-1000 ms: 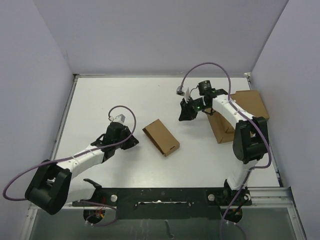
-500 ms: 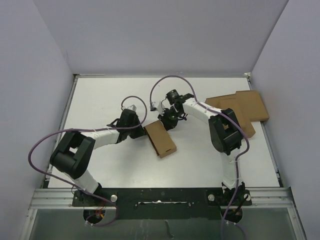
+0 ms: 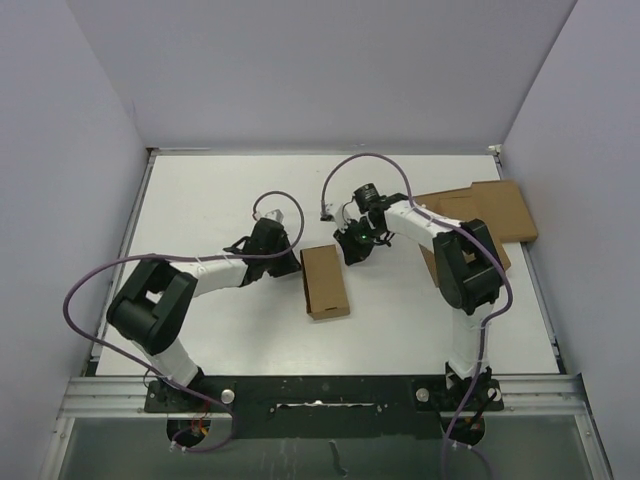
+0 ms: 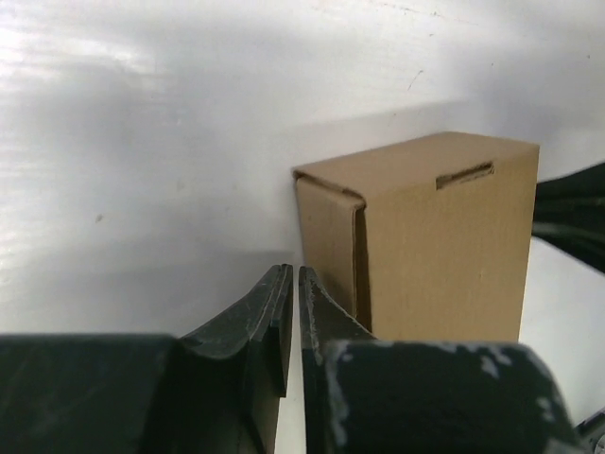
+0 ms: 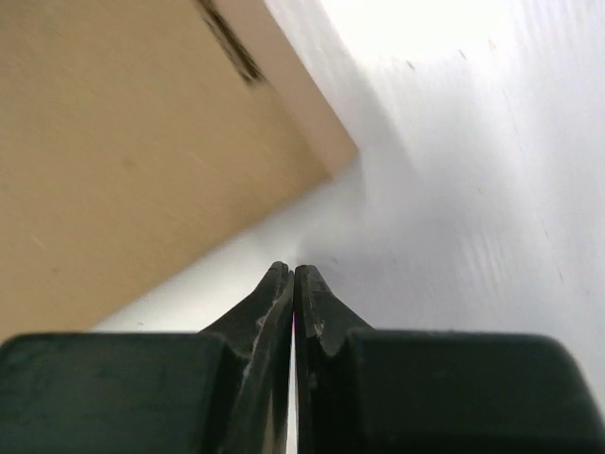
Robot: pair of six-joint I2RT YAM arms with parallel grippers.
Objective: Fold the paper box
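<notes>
Here, left fingers [image 4: 260,322] and right fingers [image 5: 267,317] pressed together (each pair), just beside the paper box [image 3: 325,282].

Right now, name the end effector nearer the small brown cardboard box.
Left, narrowly. Left end effector nearly touches the box's left wall; right end effector sits off its far-right corner.

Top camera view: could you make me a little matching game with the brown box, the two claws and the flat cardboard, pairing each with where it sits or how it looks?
Things:
1. paper box
2. left gripper
3. right gripper
4. flat cardboard

Places and states:
A. shut, by the box's far right corner
B. lying flat at the right edge of the table
C. folded up, in the middle of the table
D. shut, by the box's left side

Pairs: 1-C, 2-D, 3-A, 4-B.
</notes>
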